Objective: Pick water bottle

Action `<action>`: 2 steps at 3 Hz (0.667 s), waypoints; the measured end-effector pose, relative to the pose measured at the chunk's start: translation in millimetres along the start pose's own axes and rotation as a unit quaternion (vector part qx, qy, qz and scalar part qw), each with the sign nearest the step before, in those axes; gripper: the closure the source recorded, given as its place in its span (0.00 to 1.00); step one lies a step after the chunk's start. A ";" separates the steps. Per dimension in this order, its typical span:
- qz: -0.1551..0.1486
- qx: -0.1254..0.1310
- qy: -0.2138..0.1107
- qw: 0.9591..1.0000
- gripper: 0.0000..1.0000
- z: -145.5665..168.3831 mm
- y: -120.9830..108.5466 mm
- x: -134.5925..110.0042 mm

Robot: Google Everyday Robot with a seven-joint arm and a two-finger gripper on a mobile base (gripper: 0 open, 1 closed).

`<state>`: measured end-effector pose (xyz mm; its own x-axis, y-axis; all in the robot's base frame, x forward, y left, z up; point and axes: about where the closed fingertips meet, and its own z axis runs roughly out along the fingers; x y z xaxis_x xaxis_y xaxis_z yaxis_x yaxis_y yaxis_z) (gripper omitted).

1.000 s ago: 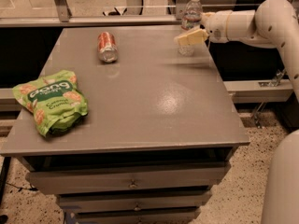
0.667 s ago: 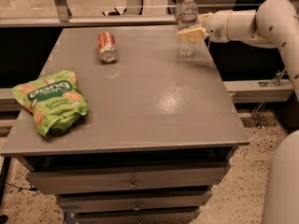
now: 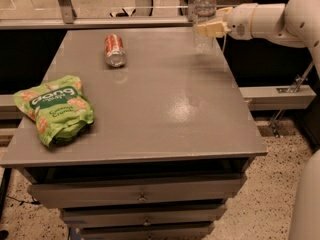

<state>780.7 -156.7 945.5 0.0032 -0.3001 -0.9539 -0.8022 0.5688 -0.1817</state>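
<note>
Bottle: water bottle (image 3: 203,5), 1 o'clock on table (image 3: 150,109); probably light, thin, slick, so grab mid-body.
Gripper: gripper (image 3: 210,21) at its 3 o'clock, can't tell grip.

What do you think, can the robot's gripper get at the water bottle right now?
Probably yes. The gripper is right at the water bottle, near the far right corner of the table, with nothing between them. The can and the snack bag lie well off to the left.
</note>
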 end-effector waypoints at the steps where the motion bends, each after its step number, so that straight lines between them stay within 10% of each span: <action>1: 0.009 -0.006 -0.012 1.000 1.00 -19.2 9.0 -35.0; 2: 0.009 -0.006 -0.012 1.000 1.00 -19.0 9.0 -35.0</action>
